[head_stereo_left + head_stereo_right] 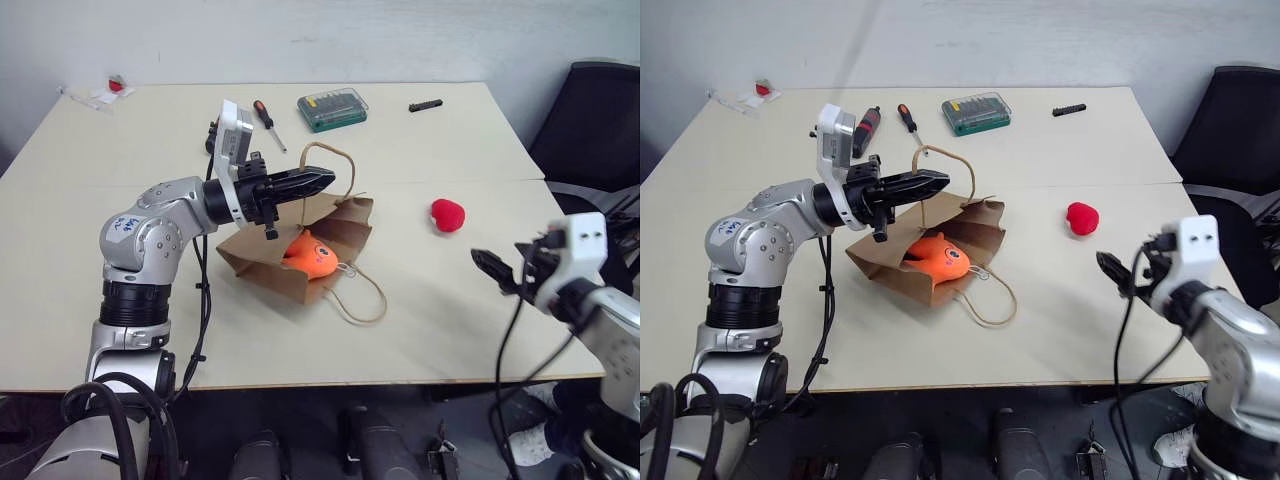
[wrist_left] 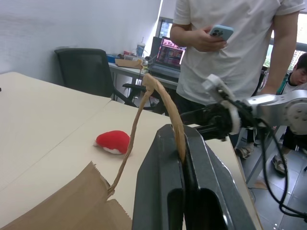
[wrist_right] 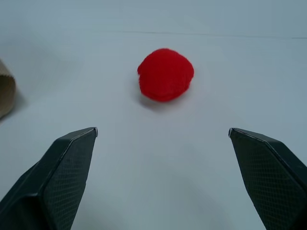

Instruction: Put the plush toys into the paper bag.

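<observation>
Pickup of the small red rounded plush toy [image 3: 166,74] looks like the step in hand: the right gripper [image 3: 163,132] hangs with its two black fingers spread wide and empty, and the toy sits ahead of it on the bare tabletop, centred between the fingertips but well short of them. A good approach would carry the gripper straight forward and down along that line, keeping the toy centred, and close only once the fingertips flank its soft sides low near the table, since a high pinch on a rounded plush could squeeze it out.

Across the table, the left gripper [image 1: 322,181] is clamped on one tan twisted-cord handle [image 2: 160,98] of the brown kraft paper bag [image 1: 258,262], lifting it so the mouth faces the right arm. The orange fish plush toy [image 1: 312,254] lies in that mouth, partly inside and partly poking out; it probably needs a push deeper, or the red toy may catch on it.

Room is generous between the red toy and the bag, with bare beige table [image 1: 450,320] all along the likely path. The second handle loop [image 1: 362,300] trails on the table before the mouth and could snag a low-moving finger. A green bit case [image 1: 332,108] and a screwdriver [image 1: 268,123] lie farther back, well apart. The table's right edge is near the red toy, so a nudge outward should be avoided.
</observation>
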`<state>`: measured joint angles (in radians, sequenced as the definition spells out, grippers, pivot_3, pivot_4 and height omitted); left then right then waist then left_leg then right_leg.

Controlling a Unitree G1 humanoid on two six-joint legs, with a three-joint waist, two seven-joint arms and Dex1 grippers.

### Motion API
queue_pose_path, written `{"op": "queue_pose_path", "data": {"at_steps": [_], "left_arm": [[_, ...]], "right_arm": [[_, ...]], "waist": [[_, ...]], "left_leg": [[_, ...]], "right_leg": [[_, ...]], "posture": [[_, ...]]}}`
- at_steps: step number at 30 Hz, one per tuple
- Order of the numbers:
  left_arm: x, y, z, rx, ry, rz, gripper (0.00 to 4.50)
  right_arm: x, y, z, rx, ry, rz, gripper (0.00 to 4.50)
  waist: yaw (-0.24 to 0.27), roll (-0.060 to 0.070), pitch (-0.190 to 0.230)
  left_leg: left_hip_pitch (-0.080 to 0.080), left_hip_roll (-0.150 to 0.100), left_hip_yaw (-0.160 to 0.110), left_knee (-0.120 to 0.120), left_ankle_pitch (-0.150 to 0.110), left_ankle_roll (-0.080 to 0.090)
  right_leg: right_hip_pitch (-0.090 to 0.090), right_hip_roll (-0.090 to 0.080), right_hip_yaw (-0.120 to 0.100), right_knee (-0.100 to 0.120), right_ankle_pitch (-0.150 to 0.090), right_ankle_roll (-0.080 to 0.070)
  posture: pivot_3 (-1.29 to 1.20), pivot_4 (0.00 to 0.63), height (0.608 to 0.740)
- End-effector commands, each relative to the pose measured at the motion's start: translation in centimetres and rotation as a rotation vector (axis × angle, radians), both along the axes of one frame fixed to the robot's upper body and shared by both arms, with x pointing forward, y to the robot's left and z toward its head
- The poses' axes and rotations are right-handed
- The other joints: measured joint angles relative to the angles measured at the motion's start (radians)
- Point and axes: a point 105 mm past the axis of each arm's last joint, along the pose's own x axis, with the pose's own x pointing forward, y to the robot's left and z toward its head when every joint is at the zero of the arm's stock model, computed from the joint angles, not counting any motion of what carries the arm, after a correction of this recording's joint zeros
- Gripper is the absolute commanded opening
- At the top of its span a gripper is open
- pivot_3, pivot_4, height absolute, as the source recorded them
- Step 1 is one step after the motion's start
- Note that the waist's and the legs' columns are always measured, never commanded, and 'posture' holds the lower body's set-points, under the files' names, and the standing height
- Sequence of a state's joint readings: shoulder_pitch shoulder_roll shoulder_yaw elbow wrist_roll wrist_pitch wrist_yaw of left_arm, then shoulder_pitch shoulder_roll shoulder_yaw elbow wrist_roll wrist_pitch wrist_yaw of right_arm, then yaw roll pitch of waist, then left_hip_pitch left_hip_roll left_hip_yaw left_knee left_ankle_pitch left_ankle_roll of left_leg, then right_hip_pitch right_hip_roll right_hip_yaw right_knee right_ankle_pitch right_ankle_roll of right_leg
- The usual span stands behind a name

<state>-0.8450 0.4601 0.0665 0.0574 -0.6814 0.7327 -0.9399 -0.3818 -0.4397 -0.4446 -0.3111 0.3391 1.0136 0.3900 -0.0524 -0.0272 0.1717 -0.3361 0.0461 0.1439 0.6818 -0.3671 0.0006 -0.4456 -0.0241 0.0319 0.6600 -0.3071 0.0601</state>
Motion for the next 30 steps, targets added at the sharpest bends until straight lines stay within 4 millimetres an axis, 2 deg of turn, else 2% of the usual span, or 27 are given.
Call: {"op": "queue_pose_path", "data": {"at_steps": [1, 4, 9, 15, 17, 19, 21, 22, 25, 27, 30], "left_arm": [[-0.3, -0.1, 1.2, -0.016, -0.055, -0.007, 0.00], [-0.4, -0.2, 1.2, -0.016, -0.058, -0.010, 0.00], [-0.6, -0.1, 1.2, -0.011, -0.060, -0.010, 0.00], [-0.7, 0.1, 1.1, -0.004, -0.063, 0.000, 0.00], [-0.7, 0.3, 1.1, -0.001, -0.062, 0.004, 0.00], [-0.8, 0.4, 1.0, 0.003, -0.061, 0.008, 0.00], [-0.8, 0.4, 0.9, 0.005, -0.060, 0.009, 0.00], [-0.8, 0.4, 0.9, 0.005, -0.060, 0.008, 0.00], [-0.9, 0.2, 0.9, 0.006, -0.061, 0.002, 0.00], [-1.0, 0.0, 0.9, 0.007, -0.061, -0.005, 0.00], [-1.2, -0.5, 0.8, 0.012, -0.063, -0.026, 0.00]], "right_arm": [[3.9, 0.3, -0.3, -0.022, -0.030, -0.084, 4.48], [7.2, 1.0, -0.7, -0.041, -0.032, -0.136, 4.48], [9.8, 2.2, -1.8, -0.058, -0.014, -0.159, 4.48], [10.8, 2.4, -1.9, -0.065, -0.054, -0.172, 2.60], [10.7, 2.6, -1.6, -0.071, -0.079, -0.150, 1.83], [10.0, 3.1, -0.5, -0.098, -0.141, -0.080, 1.22], [8.5, 4.9, 0.8, -0.088, -0.191, 0.056, 0.75], [7.1, 6.7, 1.4, -0.069, -0.207, 0.178, 0.59], [1.7, 12.5, 2.1, -0.023, -0.184, 0.563, 0.49], [-0.7, 14.9, 2.2, -0.016, -0.152, 0.713, 0.49], [-2.0, 17.9, 2.3, -0.028, -0.118, 0.825, 0.49]], "waist": [[-0.004, 0.001, 0.000], [-0.008, 0.003, 0.002], [-0.009, 0.008, 0.005], [-0.016, 0.009, 0.006], [-0.022, 0.009, 0.006], [-0.027, 0.010, 0.006], [-0.029, 0.010, 0.006], [-0.029, 0.010, 0.006], [-0.031, 0.011, 0.007], [-0.033, 0.011, 0.007], [-0.031, 0.011, 0.007]], "left_leg": [[0.000, 0.000, 0.001, 0.000, 0.000, 0.000], [0.000, 0.000, 0.001, -0.001, 0.000, 0.000], [-0.001, 0.001, 0.001, -0.001, 0.000, 0.000], [-0.001, 0.001, 0.001, 0.000, 0.000, 0.000], [-0.001, 0.001, 0.001, 0.000, 0.000, 0.000], [-0.001, 0.001, 0.001, 0.000, 0.000, 0.000], [-0.001, 0.001, 0.001, -0.001, 0.000, 0.000], [-0.001, 0.001, 0.001, -0.001, 0.000, -0.001], [-0.001, 0.002, 0.000, -0.001, 0.000, -0.001], [-0.001, 0.002, 0.000, -0.001, 0.000, -0.001], [0.000, 0.002, 0.000, 0.000, 0.000, -0.002]], "right_leg": [[0.000, 0.000, 0.000, 0.000, 0.000, 0.000], [-0.001, 0.000, 0.000, -0.001, 0.000, 0.000], [-0.001, 0.000, 0.000, -0.001, 0.000, 0.000], [-0.001, 0.000, 0.000, 0.000, 0.000, 0.000], [-0.001, 0.000, 0.000, 0.000, 0.000, 0.000], [-0.001, 0.000, 0.000, 0.000, 0.000, 0.000], [-0.001, 0.000, 0.000, 0.000, 0.000, 0.000], [-0.001, 0.000, 0.000, 0.000, 0.000, 0.000], [-0.002, 0.000, -0.001, 0.000, 0.000, 0.000], [-0.001, 0.000, 0.000, 0.000, 0.000, 0.000], [-0.001, 0.001, 0.000, 0.002, 0.000, 0.000]], "posture": [[0.00, 0.150, 0.740], [0.00, 0.150, 0.740], [0.00, 0.150, 0.740], [0.00, 0.150, 0.740], [0.00, 0.150, 0.740], [0.00, 0.150, 0.740], [0.00, 0.150, 0.740], [0.00, 0.150, 0.740], [0.00, 0.150, 0.740], [0.00, 0.150, 0.740], [0.00, 0.150, 0.740]]}}
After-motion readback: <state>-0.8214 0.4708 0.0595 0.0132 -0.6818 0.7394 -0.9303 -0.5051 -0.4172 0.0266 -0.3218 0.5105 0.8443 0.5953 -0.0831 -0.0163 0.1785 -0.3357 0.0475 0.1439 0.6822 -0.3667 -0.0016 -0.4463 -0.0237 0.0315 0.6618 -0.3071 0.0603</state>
